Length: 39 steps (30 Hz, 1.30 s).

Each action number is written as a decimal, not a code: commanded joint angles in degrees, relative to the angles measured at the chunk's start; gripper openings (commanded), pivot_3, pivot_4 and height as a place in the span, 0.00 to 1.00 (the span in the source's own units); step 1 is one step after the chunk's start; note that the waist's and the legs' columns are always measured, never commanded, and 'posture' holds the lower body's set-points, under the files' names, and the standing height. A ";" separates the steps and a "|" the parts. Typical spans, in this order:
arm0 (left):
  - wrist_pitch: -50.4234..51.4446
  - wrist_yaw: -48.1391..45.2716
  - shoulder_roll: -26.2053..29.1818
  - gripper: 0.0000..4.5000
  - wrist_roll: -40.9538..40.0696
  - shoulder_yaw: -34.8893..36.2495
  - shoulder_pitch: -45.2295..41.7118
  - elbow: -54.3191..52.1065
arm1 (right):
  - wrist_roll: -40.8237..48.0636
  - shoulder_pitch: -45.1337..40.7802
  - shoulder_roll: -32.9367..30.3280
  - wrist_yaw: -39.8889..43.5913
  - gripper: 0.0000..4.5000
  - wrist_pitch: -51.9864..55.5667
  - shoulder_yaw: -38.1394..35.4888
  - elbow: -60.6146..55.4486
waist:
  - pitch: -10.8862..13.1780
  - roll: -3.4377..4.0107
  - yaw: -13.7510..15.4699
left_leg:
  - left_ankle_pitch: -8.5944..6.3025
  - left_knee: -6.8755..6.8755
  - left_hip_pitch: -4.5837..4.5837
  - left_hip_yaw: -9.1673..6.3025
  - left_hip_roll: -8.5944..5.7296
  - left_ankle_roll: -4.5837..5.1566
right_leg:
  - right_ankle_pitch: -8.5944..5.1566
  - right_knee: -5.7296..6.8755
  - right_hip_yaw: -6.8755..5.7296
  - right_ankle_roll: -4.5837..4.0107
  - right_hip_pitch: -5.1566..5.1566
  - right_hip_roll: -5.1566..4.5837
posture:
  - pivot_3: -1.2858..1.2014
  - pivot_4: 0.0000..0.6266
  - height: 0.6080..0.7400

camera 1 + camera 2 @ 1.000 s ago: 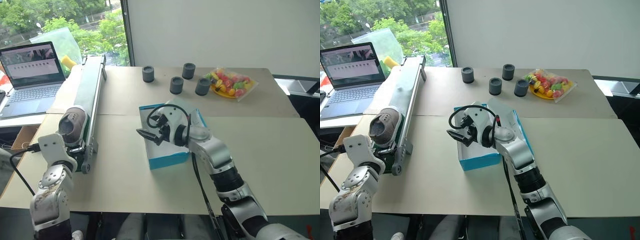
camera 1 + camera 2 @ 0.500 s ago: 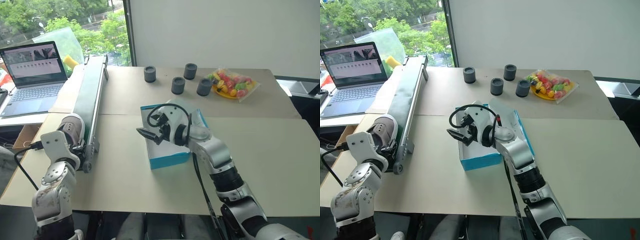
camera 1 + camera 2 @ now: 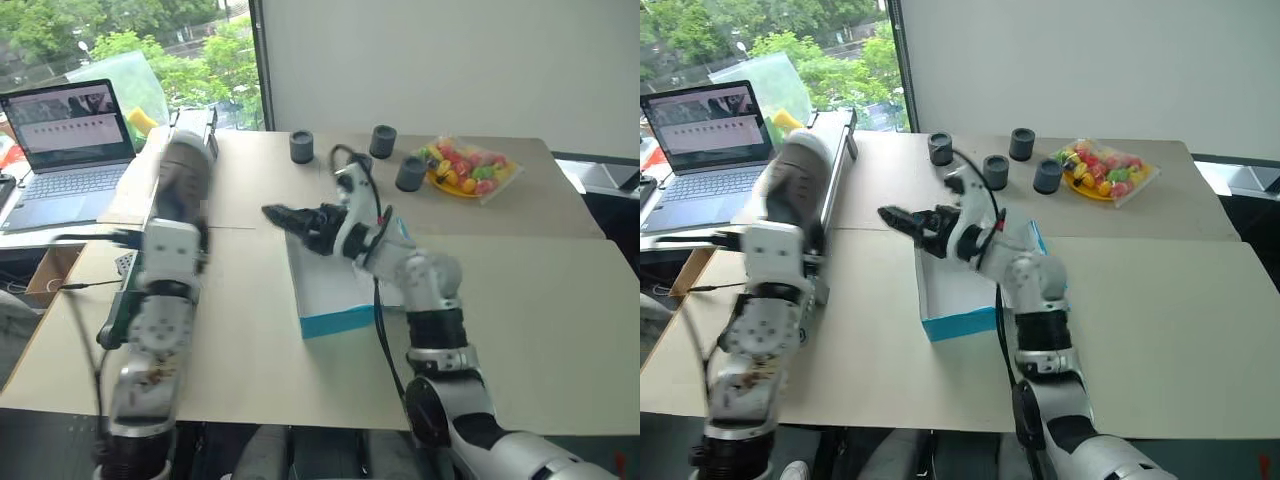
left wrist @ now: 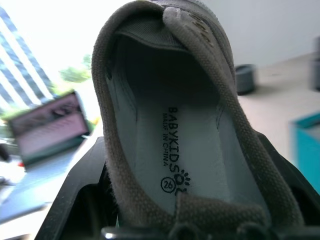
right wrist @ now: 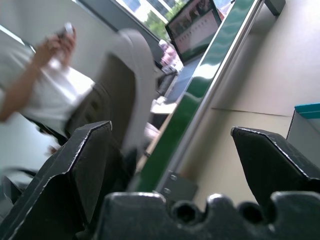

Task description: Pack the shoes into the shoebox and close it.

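A: Gripping a grey-taupe shoe [image 3: 186, 170], the left gripper [image 3: 170, 235] is up in the left half of the frame, its fingers pressed in on the heel end; the shoe stands above the wrist, blurred, in front of the long green conveyor [image 3: 190, 125]

B: And the left wrist view looks straight into that shoe [image 4: 175, 130] – pale insole, printed label, a "26" in a ring, black fingers [image 4: 75, 190] either side of the opening

A: Centre frame now: the right gripper [image 3: 275, 213] is level, jaws spread wide, pinching nothing, tips aimed at the picture's left, towards the shoe but apart from it

B: Below and just right of it sits the shoebox [image 3: 340, 322], teal outside, white inside, open on the tabletop [image 3: 250, 350]. What I can see of the interior is bare; the right arm crosses over its far part

A: Upper centre, four dark grey cylinders [image 3: 301, 146], and at upper right a bag of coloured pieces [image 3: 462, 165] on a yellow plate

B: Upper left, an open laptop [image 3: 68, 135] with a lit screen. In the right wrist view, above the left black finger [image 5: 272, 165], a person [image 5: 45, 90] in a white top, arm raised, beyond the conveyor
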 commanded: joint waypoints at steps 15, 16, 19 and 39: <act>4.54 -6.34 -4.25 0.62 -8.70 1.14 -5.17 -4.68 | 11.76 -1.58 1.60 -6.46 1.00 4.25 1.91 -0.76 | 0.02 0.06 -1.75 | -0.02 0.27 0.05 0.25 0.23 0.08 | 0.08 0.07 0.11 -0.07 0.11 0.37 | 0.52 0.24 0.91; 4.53 -6.41 -4.26 0.62 -8.68 1.09 -5.22 -4.63 | 11.77 -1.39 1.37 -6.41 1.00 4.27 2.12 -0.87 | 0.02 0.06 -1.77 | -0.03 0.27 0.05 0.25 0.24 0.08 | 0.08 0.07 0.11 -0.08 0.11 0.39 | 0.52 0.24 0.91; 4.30 -5.79 -4.86 0.62 -8.76 1.11 -5.87 -4.92 | 11.24 -0.62 1.05 -6.34 1.00 4.37 3.01 -1.30 | 0.02 0.06 -1.74 | -0.03 0.27 0.05 0.26 0.24 0.08 | 0.08 0.06 0.12 -0.07 0.12 0.38 | 0.52 0.24 0.91; 4.03 -4.41 -3.59 0.62 -6.12 3.37 -3.72 -8.91 | 9.65 0.06 0.43 -4.47 1.00 2.05 5.22 -0.09 | 0.02 0.06 -1.72 | -0.04 0.30 0.03 0.25 0.27 0.08 | 0.09 0.06 0.13 -0.09 0.09 0.42 | 0.52 0.24 0.91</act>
